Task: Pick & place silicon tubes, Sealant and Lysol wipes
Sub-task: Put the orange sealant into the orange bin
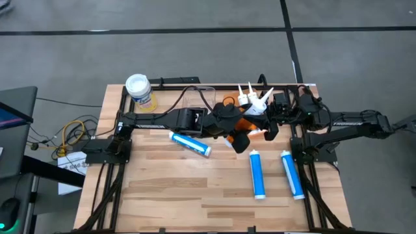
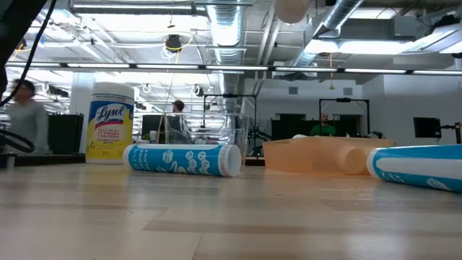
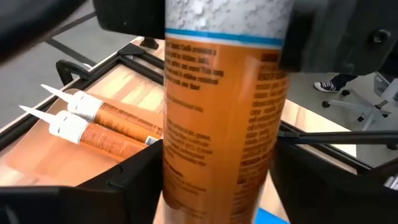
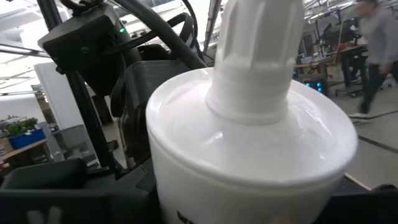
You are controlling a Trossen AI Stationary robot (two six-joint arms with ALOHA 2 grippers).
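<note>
An orange sealant tube [image 1: 242, 124] with a white cap and nozzle [image 4: 258, 56] hangs in the air at the table's far middle, between both arms. My right gripper [image 1: 265, 127] is shut on it. My left gripper [image 3: 217, 186] is open, one finger on either side of the tube's orange body [image 3: 217, 124]. Two more orange tubes [image 3: 106, 124] lie in the orange bin [image 1: 195, 97]. Three blue-and-white silicon tubes [image 1: 190, 143] [image 1: 258, 173] [image 1: 292, 174] lie on their sides on the table. The Lysol wipes [image 1: 140, 91] stand upright at the far left. My right gripper pinches the sealant tube's white cap end between its two fingers [image 3: 336, 31], which lie across the tube. It comes roughly level from the table's right side. The tube is lifted clear of the table, with its nozzle toward the far edge.
The low view shows the wipes [image 2: 110, 123], a blue tube [image 2: 184, 159], a second blue tube [image 2: 419, 167] and the orange tubes [image 2: 317, 155] in the bin. Bare wood [image 1: 195, 188] spreads toward the near edge. People move in the room behind.
</note>
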